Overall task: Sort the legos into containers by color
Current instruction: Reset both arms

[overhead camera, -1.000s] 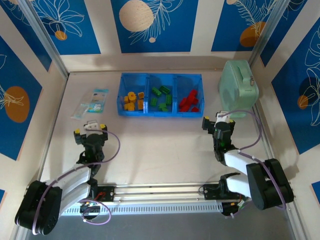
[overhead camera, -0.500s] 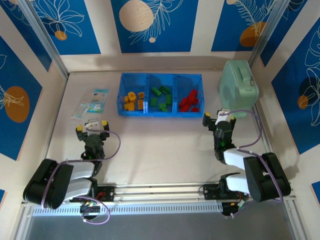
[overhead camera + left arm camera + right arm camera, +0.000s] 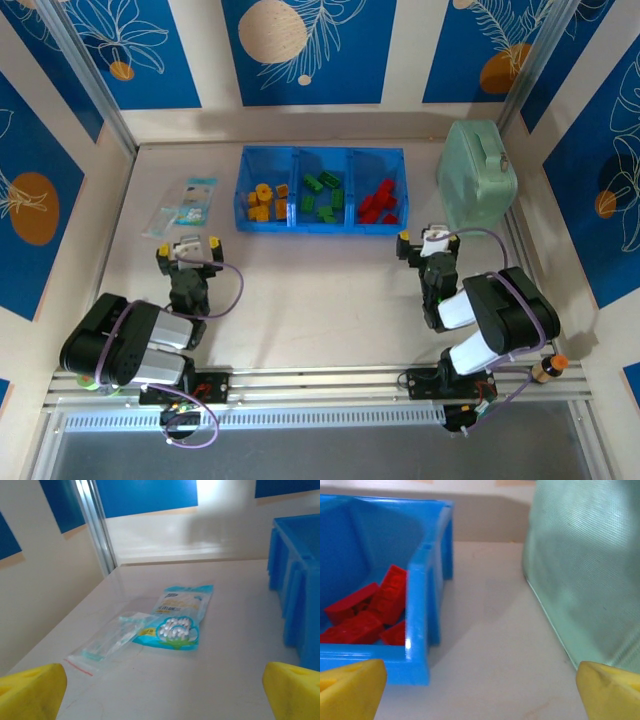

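Observation:
The blue containers (image 3: 320, 228) stand at the back middle of the table as three joined bins. Yellow-orange legos (image 3: 263, 201) lie in the left bin, green legos (image 3: 323, 196) in the middle one, red legos (image 3: 378, 203) in the right one. The right wrist view shows the red legos (image 3: 367, 612) inside the blue bin wall (image 3: 417, 625). My left gripper (image 3: 187, 248) is open and holds nothing, low over the table in front of the containers' left end. My right gripper (image 3: 427, 240) is open and holds nothing, near the containers' right front corner.
A mint-green lidded case (image 3: 476, 177) stands at the back right, close beside my right gripper and large in the right wrist view (image 3: 590, 570). A cotton-swab packet (image 3: 180, 617) and a clear plastic bag (image 3: 112, 635) lie at the left, just beyond my left gripper.
Both arms have moved a little. The left gripper moved slightly away from the camera toward the packets; the right gripper shifted a little left. The legos stayed in their bins.

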You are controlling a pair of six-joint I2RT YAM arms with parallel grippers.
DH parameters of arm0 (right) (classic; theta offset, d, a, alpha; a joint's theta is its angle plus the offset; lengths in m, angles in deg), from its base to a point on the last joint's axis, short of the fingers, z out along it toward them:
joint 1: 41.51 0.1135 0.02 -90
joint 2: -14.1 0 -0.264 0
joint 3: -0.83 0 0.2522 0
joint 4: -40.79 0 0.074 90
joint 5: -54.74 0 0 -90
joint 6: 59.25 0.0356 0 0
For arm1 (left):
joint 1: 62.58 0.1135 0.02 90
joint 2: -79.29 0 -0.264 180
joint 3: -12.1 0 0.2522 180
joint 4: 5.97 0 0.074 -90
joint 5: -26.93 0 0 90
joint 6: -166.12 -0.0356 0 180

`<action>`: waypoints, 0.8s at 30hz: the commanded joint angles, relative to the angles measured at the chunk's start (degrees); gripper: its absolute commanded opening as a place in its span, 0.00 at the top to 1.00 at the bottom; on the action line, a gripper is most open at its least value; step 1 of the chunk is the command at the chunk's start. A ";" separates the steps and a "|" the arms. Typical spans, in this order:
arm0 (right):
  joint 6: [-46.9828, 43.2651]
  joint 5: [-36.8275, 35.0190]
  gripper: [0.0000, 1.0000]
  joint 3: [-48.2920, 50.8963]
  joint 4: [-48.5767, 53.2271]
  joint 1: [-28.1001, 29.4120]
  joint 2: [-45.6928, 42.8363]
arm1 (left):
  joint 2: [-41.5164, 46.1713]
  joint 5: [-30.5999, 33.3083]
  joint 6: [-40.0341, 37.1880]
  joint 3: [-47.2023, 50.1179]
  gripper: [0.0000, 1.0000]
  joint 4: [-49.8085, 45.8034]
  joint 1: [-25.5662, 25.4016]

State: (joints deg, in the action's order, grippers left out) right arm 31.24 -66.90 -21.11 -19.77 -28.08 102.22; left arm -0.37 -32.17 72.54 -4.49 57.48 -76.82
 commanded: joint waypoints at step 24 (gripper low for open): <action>1.81 9.74 0.01 -7.55 10.62 -5.73 0.09 | -13.53 -15.78 -6.18 -6.90 0.00 3.47 1.52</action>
State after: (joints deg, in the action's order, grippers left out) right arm 29.88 -55.62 -24.22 -17.41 -32.23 104.53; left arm -13.46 -46.36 66.99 -10.50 58.74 -75.97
